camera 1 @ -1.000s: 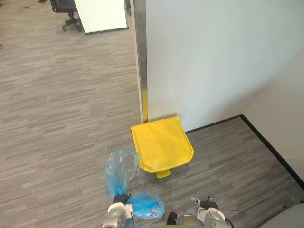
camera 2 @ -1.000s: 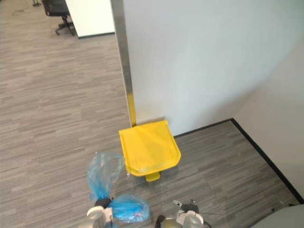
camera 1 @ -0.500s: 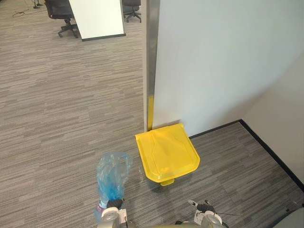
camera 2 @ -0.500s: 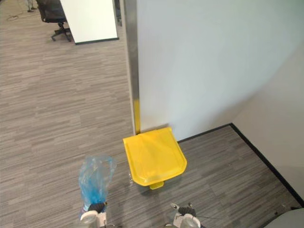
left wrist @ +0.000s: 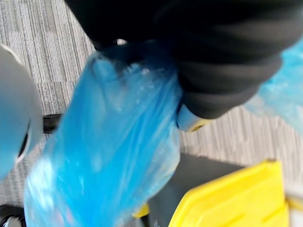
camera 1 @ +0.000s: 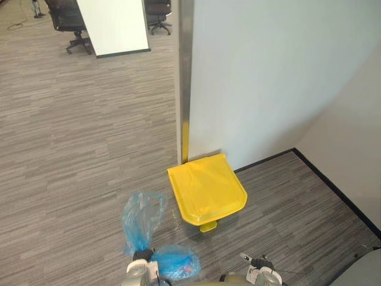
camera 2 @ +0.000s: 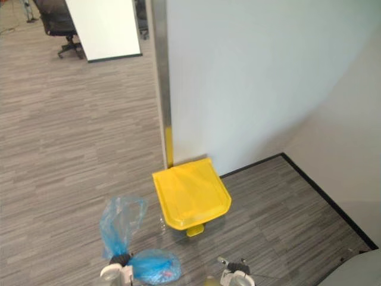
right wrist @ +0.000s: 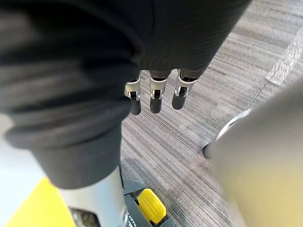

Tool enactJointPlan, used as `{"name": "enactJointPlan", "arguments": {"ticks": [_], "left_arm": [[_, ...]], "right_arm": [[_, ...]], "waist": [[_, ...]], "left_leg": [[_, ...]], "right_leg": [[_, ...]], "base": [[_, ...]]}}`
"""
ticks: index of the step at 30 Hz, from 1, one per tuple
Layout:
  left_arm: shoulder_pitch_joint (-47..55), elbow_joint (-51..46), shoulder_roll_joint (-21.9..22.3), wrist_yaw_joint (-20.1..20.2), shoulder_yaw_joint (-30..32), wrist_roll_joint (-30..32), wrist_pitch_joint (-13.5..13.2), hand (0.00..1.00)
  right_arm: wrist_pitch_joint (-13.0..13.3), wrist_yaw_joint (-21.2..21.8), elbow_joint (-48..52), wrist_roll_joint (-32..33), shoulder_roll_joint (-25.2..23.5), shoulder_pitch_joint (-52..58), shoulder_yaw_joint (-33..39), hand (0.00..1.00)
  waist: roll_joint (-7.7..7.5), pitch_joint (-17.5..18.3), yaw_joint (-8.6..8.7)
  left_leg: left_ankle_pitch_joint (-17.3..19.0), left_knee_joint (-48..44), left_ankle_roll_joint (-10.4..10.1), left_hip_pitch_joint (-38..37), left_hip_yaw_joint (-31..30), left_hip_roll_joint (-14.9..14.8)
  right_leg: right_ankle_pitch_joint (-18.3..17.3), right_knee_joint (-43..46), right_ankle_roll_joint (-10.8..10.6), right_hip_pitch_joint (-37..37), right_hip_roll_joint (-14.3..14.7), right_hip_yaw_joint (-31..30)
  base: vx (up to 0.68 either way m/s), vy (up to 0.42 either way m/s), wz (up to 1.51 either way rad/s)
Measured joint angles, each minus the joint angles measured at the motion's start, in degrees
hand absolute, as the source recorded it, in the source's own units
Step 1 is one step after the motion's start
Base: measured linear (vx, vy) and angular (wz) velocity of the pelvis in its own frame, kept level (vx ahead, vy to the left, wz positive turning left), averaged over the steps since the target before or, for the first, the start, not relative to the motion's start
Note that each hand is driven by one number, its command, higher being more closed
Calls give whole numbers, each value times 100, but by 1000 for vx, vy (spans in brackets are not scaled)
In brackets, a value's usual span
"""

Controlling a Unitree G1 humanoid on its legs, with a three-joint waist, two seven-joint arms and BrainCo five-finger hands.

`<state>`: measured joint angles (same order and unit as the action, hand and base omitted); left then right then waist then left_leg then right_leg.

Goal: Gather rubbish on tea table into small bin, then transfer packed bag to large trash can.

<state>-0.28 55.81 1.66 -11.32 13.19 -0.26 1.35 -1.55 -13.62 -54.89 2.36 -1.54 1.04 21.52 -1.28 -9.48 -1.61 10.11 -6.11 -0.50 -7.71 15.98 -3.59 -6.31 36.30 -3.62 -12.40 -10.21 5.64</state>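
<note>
A blue plastic bag (camera 1: 143, 219) with rubbish in it hangs from my left hand (camera 1: 141, 257) at the lower edge of the left eye view. Its loose top stands above the hand and its full bulge (camera 1: 177, 263) swells to the right. The left wrist view shows the bag (left wrist: 109, 146) coming out from under the hand's dark cover. The large trash can (camera 1: 206, 189) has a shut yellow lid and a yellow pedal (camera 1: 208, 226), and stands just ahead against the wall corner. My right hand (right wrist: 155, 97) hangs with straight fingers and holds nothing.
A white wall (camera 1: 280, 77) with a metal edge strip (camera 1: 184, 77) rises behind the can, and a black skirting (camera 1: 333, 185) runs along the right. Office chairs (camera 1: 62, 18) and a white board (camera 1: 114, 24) stand far off at the upper left. Grey carpet spreads left of the can.
The view has shifted a little. The bag's full lower bulge, hidden half a second ago, now shows again to the right of my left hand.
</note>
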Motion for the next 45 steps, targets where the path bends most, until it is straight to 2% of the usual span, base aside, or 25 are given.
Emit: {"name": "enactJointPlan", "arguments": {"ticks": [2,3,6,8,9,10,11,12,14,18,22,26,33,35,38,40,41,45], "left_arm": [[-40,2,-82,-73,91,1,1,100],[-71,9,-187,-95,165,-1,12,100],[-130,102,-319,-101,170,-7,19,100],[-127,101,-308,-99,168,-35,5,100],[-134,105,-296,-97,169,-43,-5,100],[-148,102,-154,-95,162,-58,-40,100],[-167,98,-81,-91,255,-67,-66,100],[-182,99,-28,-92,302,-70,-70,100],[-169,95,99,-82,335,-62,-85,100],[-393,99,160,-68,312,-99,-64,100],[-580,101,174,-71,273,-108,-73,100],[-617,93,178,-77,107,-108,-73,100],[-728,-561,157,-135,-255,-255,-106,100],[-738,-951,149,-265,-405,-404,-162,100],[-787,-1426,134,-349,-526,-560,-317,100],[-917,-1730,136,-360,-616,-706,-367,100],[-952,-1913,130,-364,-728,-788,-377,100],[-1127,-2234,134,-370,-1049,-879,-394,100]], "right_arm": [[-4,-11,-5,0,-13,-9,22,0],[-3,-17,-7,1,-62,-65,30,0],[-3,-73,6,88,-69,-139,104,0],[-16,-114,-5,127,-54,-129,195,0],[-17,-113,-6,162,-44,-126,206,0],[-22,-110,-7,229,62,-225,262,0],[3,-114,23,248,58,-333,361,0],[2,-114,21,267,56,-361,440,0],[7,-109,38,277,26,-358,551,0],[-2,-114,37,275,-33,-403,502,0],[-3,-120,120,262,-38,-461,215,0],[0,-123,292,231,-25,-591,-54,0],[53,-252,1170,246,-100,-1257,-1156,0],[137,-356,1460,265,-37,-1605,-1281,0],[203,-518,1858,275,78,-2089,-1340,0],[210,-595,2042,281,245,-2506,-1386,0],[211,-658,2100,294,333,-2747,-1385,0],[195,-836,2532,506,621,-3307,-1361,0]], "waist": [[-75,-77,-64],[-186,-174,-99],[-286,-290,-87],[-291,-292,-68],[-282,-294,-58],[-15,-337,-92],[169,-350,-87],[212,-375,-89],[309,-333,-114],[210,-379,-131],[102,-338,-149],[161,-375,-154],[338,-500,-210],[396,-597,-248],[403,-733,-339],[405,-916,-392],[405,-965,-433],[394,-1179,-483]], "left_leg": [[263,-400,80,59,-143,-122],[434,-676,112,80,-172,-131],[1003,-1469,5,167,-197,-179],[1442,-1915,-133,148,-477,-84],[1544,-2011,-217,143,-567,-63],[1693,-2095,-259,151,-726,-211],[1665,-1979,-224,114,-796,-252],[1655,-1883,-242,27,-857,-259],[1636,-1625,-251,-264,-1049,-368],[1597,-1619,-330,-106,-1089,-485],[1595,-1873,-337,505,-1201,-397],[1595,-2306,-336,1111,-1313,-314],[1592,-2751,-334,2083,-1605,-321],[1590,-2927,-335,2301,-1678,-339],[1595,-3123,-336,2623,-1702,-375],[1654,-3222,-346,2799,-1750,-417],[1780,-3267,-403,2919,-1763,-471],[1852,-3620,-492,3373,-1842,-517]], "right_leg": [[-67,-139,-11,-343,157,28],[53,-520,-36,-635,253,26],[441,-1466,-188,-960,359,225],[402,-1603,-173,-830,326,300],[312,-1684,-160,-723,295,289],[127,-1511,-313,-750,433,431],[98,-1397,-283,-772,466,500],[24,-1295,-225,-764,473,532],[-400,-906,-138,-722,534,668],[-490,-913,-137,-781,516,880],[-344,-949,18,-1186,404,885],[-206,-963,17,-1523,278,909],[-112,-966,97,-2052,133,1259],[-77,-956,134,-2145,120,1333],[-7,-966,186,-2330,119,1393],[49,-1025,111,-2405,135,1461],[97,-1036,114,-2507,173,1470],[223,-1014,111,-2807,229,1473]], "base": [[83,53,12],[120,6,-10],[188,-92,12],[310,-203,63],[382,-203,41],[408,-146,26],[383,-117,16],[332,-89,27],[220,-76,16],[78,-68,16],[-40,14,14],[-31,41,16],[-30,-25,26],[-39,-60,20],[-63,-66,10],[-103,-84,10],[-113,-81,4],[-95,-36,-4]]}}
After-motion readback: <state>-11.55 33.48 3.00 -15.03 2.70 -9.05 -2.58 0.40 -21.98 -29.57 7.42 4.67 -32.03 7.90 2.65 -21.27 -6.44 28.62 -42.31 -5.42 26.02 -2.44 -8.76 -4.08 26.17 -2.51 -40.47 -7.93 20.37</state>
